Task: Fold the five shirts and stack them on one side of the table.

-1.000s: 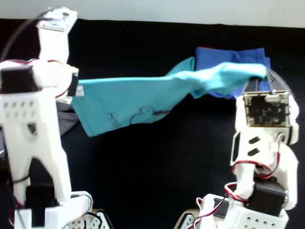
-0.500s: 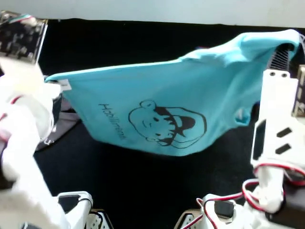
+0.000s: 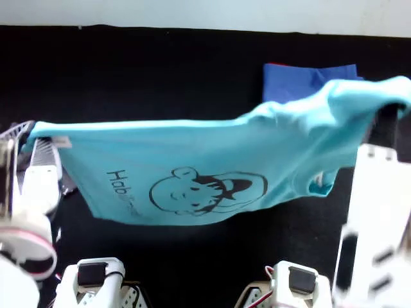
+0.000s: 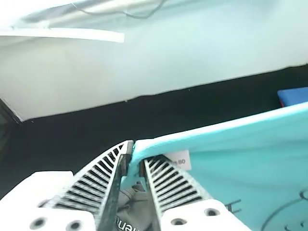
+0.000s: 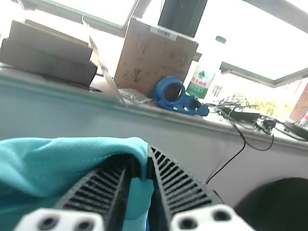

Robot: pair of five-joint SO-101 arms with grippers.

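Currently L gripper (image 4: pixel 134 155) and R gripper (image 5: pixel 144 162) each clamp a shirt (image 3: pixel 192 160) edge; cloth hangs above table (image 3: pixel 160 64). Risk: thin pinch slips w/ uneven pull, shirt drops crumpled.

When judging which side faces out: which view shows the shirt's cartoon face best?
The high view: the shirt hangs spread, with the cartoon face whole. The left wrist view catches a few of its lines; the right wrist view, plain bunched cloth in the right gripper.
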